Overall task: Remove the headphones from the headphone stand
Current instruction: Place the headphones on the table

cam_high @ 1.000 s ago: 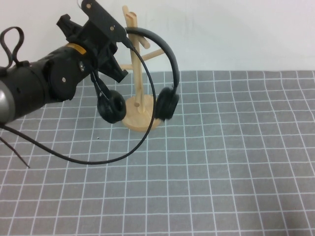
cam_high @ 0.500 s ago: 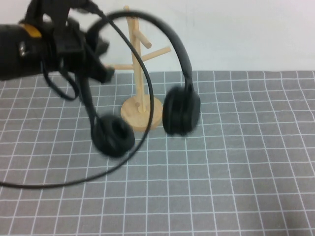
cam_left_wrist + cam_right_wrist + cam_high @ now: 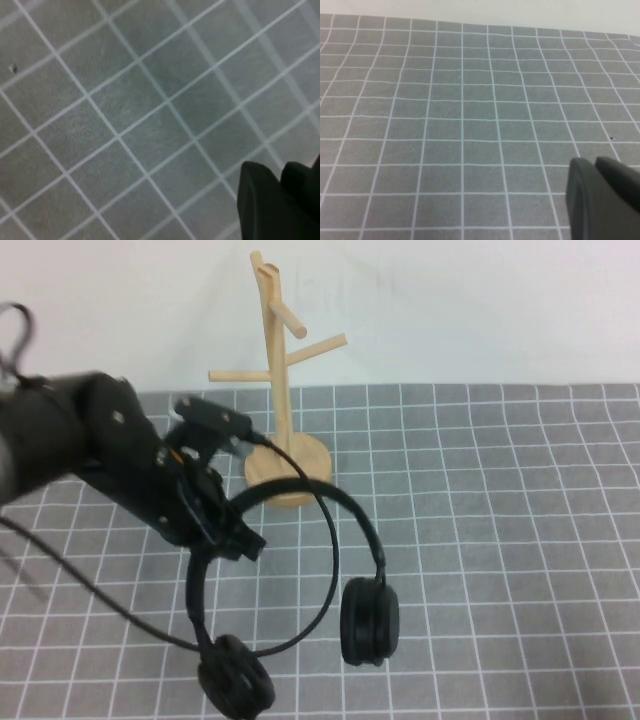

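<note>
The black headphones (image 3: 369, 622) hang free of the wooden headphone stand (image 3: 283, 370), in front of it and low over the mat. My left gripper (image 3: 226, 527) is shut on the headband near its left end. One ear cup hangs at the front middle, the other (image 3: 236, 688) at the front edge. The stand's pegs are bare. In the left wrist view only my left gripper's (image 3: 280, 172) dark fingers and the mat show. My right gripper (image 3: 592, 165) is out of the high view; its fingers sit together over bare mat, holding nothing.
A grey mat with a white grid (image 3: 500, 540) covers the table up to a white back wall. A thin black cable (image 3: 327, 585) from the left arm loops down beside the headband. The stand's round base (image 3: 305, 465) sits at the back middle.
My left arm has carried the headphones off the stand's top, forward and down. They hung on the stand a second ago and are now in front of it, well apart.
</note>
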Controlling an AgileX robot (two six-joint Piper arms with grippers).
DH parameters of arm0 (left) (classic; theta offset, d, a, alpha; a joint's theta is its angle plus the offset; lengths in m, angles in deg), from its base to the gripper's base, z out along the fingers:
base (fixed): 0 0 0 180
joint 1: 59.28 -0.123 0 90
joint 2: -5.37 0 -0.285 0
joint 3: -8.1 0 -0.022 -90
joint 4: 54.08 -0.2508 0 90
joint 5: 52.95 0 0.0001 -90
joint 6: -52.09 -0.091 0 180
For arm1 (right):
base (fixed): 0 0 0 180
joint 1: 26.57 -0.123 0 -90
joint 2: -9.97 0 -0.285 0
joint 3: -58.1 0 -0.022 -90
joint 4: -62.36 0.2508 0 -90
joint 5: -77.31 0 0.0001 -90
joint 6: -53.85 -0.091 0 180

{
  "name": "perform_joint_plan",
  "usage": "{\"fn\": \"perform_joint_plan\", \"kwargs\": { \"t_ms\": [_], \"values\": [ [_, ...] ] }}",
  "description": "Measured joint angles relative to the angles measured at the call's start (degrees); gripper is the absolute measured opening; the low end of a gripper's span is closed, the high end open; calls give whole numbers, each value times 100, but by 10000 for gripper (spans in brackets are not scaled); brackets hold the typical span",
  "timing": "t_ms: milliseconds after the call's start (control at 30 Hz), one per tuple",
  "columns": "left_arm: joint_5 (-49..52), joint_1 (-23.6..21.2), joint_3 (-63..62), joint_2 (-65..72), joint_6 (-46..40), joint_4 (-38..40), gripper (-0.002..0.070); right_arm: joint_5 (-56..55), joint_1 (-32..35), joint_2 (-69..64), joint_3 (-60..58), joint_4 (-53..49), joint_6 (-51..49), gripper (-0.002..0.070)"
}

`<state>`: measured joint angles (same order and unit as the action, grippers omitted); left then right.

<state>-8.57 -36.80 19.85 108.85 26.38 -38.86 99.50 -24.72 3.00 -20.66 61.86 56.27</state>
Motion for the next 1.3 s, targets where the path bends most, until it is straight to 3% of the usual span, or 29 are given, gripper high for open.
{"fn": "perform_joint_plan", "kwargs": {
  "t_ms": [233,600,667,867,1000,1100,1233,1300],
  "values": [
    [-643,0,0,1058,43,-192,47,0,0,0,0,0,0,-9],
    [-699,0,0,1482,-60,-349,57,0,0,0,0,0,0,-9],
    [-728,0,0,1482,-109,-349,95,0,0,0,0,0,0,-9],
    [-1070,0,0,1482,-143,-349,325,0,0,0,0,0,0,-9],
    [-1159,0,0,1401,-131,-349,365,0,0,0,0,0,0,-9],
    [-1074,0,0,1102,7,-349,335,0,0,0,0,0,0,-9],
    [-799,0,13,437,89,-339,123,0,0,0,0,0,0,-9],
    [-759,0,133,31,87,-339,50,0,0,0,0,0,0,-9]
  ]
}}
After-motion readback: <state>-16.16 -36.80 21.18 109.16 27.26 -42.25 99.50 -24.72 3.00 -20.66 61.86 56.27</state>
